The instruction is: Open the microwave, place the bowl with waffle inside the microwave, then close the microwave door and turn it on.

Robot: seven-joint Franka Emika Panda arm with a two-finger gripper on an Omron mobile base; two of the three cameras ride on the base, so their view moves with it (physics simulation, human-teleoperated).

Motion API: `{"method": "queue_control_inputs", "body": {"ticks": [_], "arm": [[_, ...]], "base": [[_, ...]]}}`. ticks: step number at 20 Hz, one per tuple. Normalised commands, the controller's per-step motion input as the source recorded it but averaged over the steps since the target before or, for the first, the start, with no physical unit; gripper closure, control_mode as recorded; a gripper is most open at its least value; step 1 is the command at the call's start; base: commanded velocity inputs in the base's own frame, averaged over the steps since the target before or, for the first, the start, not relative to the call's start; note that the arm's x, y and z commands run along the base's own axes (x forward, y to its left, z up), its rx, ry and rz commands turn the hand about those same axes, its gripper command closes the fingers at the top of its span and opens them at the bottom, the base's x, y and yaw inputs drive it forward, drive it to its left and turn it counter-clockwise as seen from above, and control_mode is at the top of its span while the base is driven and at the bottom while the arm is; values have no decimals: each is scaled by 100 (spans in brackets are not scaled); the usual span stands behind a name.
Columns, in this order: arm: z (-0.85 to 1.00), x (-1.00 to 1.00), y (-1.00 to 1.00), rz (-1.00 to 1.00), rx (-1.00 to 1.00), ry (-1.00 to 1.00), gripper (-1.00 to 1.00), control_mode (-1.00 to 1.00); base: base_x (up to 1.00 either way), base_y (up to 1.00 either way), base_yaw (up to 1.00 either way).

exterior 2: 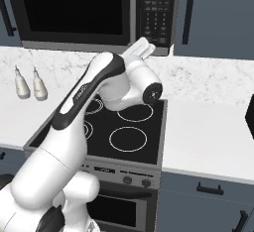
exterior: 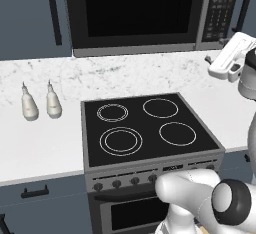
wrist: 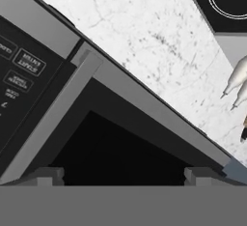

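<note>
We see the microwave (exterior: 150, 13) mounted above the white marble desk (exterior: 45, 143), its microwave door (exterior: 137, 10) shut flat against the front, the black window dark and the black keypad strip (exterior 2: 158, 9) running down its right side. Below it the black stove top (exterior: 145, 128) with four ring burners sits set into the desk, with a row of knobs along its front edge. Two small pale bottles (exterior: 40, 105) stand side by side on the desk, left of the stove and well apart from it. Our white arm (exterior 2: 84, 107) rises over the stove and reaches up toward the lower right part of the microwave, near the seam between the door and the keypad. In the hand view our claw (wrist: 123, 174) is spread wide, its two grey fingertips (wrist: 48, 176) apart and pinching nothing; between them lies the black window of the door, with the grey door frame and the keypad just beside it. We cannot tell whether the fingertips touch the door. In that same view the marble wall, a corner of the stove top and the two bottles appear beyond the microwave's lower edge.
</note>
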Motion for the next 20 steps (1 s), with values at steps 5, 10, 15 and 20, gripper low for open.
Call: {"method": "queue_control_inputs", "body": {"ticks": [5,10,15,20], "arm": [[0,26,-9,1,0,0,-100,-100],[-4,25,-7,1,0,0,-100,-100],[-7,21,-11,1,1,0,-100,-100],[-6,25,-4,1,0,0,-100,-100]], "base": [[0,0,0],[0,0,0],[0,0,0],[0,0,0]]}}
